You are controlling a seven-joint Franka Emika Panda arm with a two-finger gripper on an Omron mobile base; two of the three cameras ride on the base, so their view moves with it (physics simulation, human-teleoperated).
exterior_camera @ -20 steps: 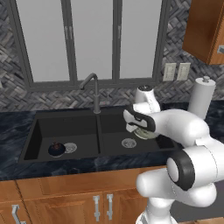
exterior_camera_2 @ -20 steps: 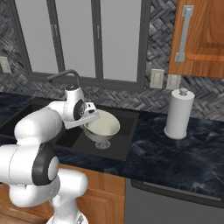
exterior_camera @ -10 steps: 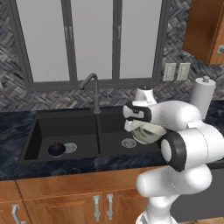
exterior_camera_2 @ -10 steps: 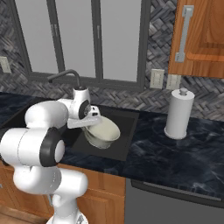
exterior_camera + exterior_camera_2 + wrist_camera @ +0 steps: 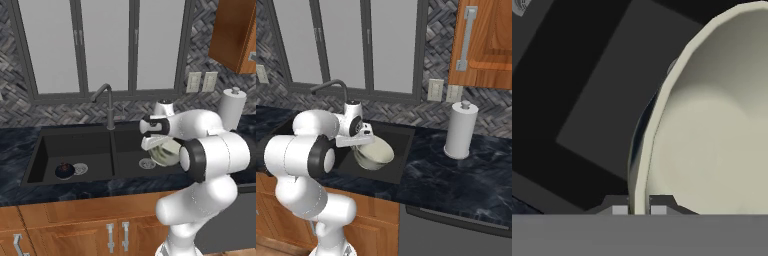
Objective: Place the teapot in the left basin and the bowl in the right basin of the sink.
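Wood cabinet fronts (image 5: 75,220) with metal pulls, nearest, under a dark marbled counter (image 5: 456,182). Gripper (image 5: 638,206): clamped on the rim of the bowl (image 5: 712,130), one finger either side of the wall, as the hand view shows; in the left base view the gripper (image 5: 150,144) sits at the bowl's left edge. Bowl, cream, wide and shallow (image 5: 167,151): held tilted, mouth turned toward the arm, low over the right basin (image 5: 131,150) of the sink (image 5: 37,150); whether its underside touches the basin floor cannot be told. Right base view shows the same bowl (image 5: 375,154) within the black recess, just under the white hand. Silver drain (image 5: 147,163), right basin, just left of the bowl. Teapot (image 5: 64,170): small, dark, arched handle, standing upright on the floor of the left basin (image 5: 75,150), just left of that basin's drain (image 5: 80,168). Central divider (image 5: 113,152) between the two basins. Grey gooseneck faucet (image 5: 106,102) at the far rim, spout arching left. Paper towel roll (image 5: 460,131), white, upright on the counter, well right of the sink. Outlet plates (image 5: 201,82) and window panes (image 5: 105,45) on the far wall; wood upper cabinet (image 5: 483,42) at far right.
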